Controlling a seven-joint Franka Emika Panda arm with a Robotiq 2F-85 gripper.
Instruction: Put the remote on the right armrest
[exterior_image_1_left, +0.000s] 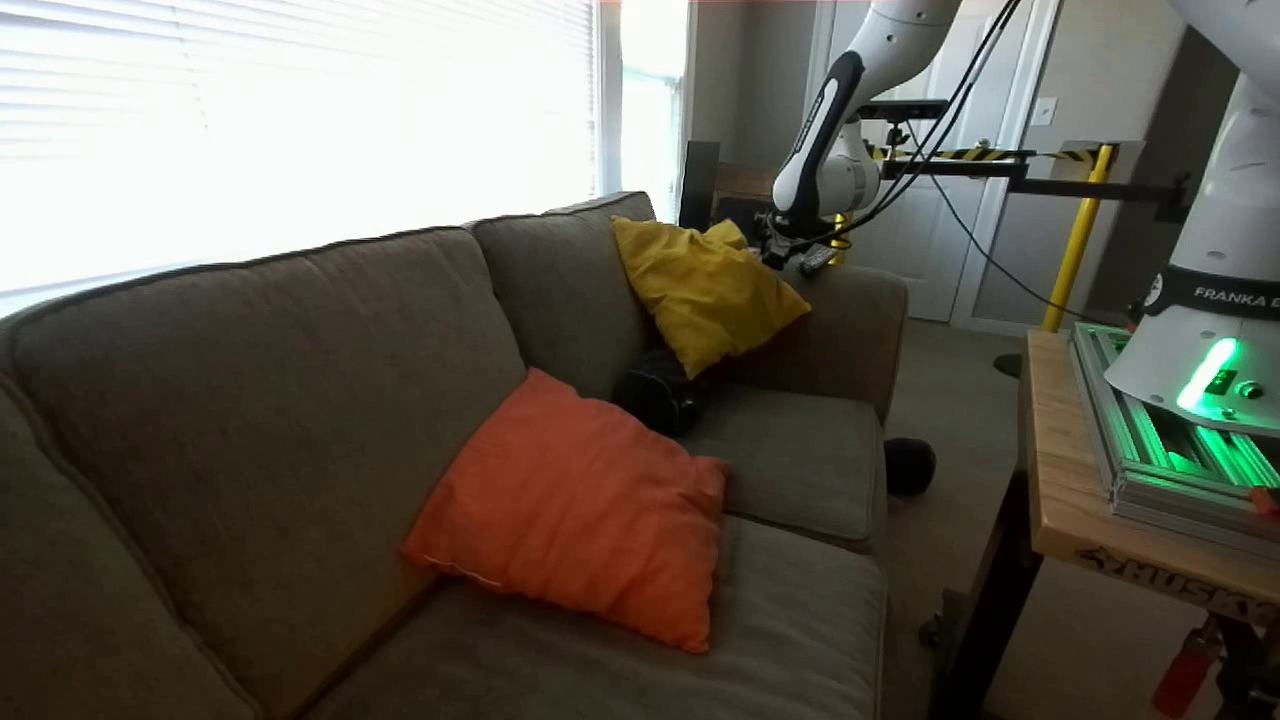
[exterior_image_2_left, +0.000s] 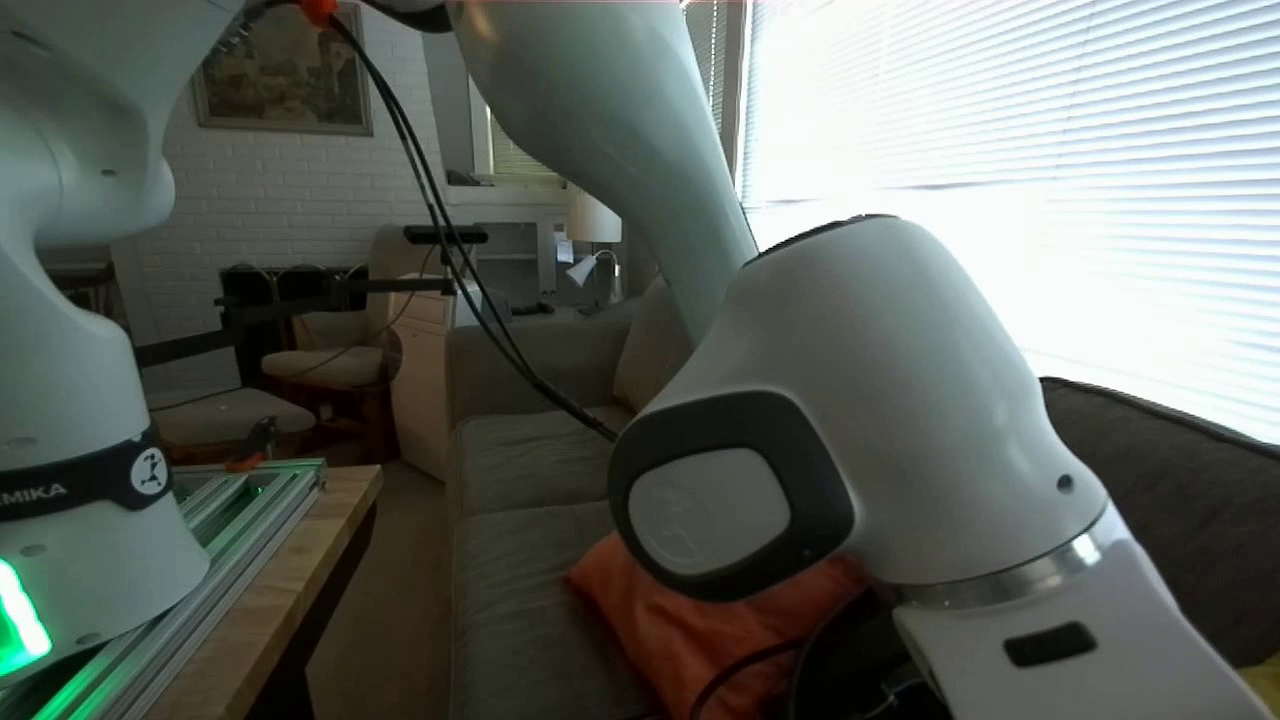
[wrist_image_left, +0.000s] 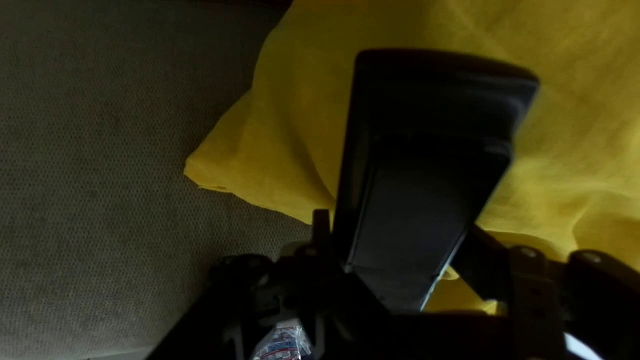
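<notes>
Black remote (wrist_image_left: 425, 175) sits gripped by its sides in the hand (wrist_image_left: 397, 242), near the yellow cushion (exterior_image_1_left: 705, 295), one end jutting free, presumably for laying on the right armrest (exterior_image_1_left: 852, 320); any contact is unclear.

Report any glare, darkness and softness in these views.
In both exterior views, the window blinds are largely blown out to white and the sofa looks dim. In the wrist view, light is low: the remote reads almost black with little detail, the gripper looks dark and soft-edged, but the grey-brown cloth shows its weave.
</notes>
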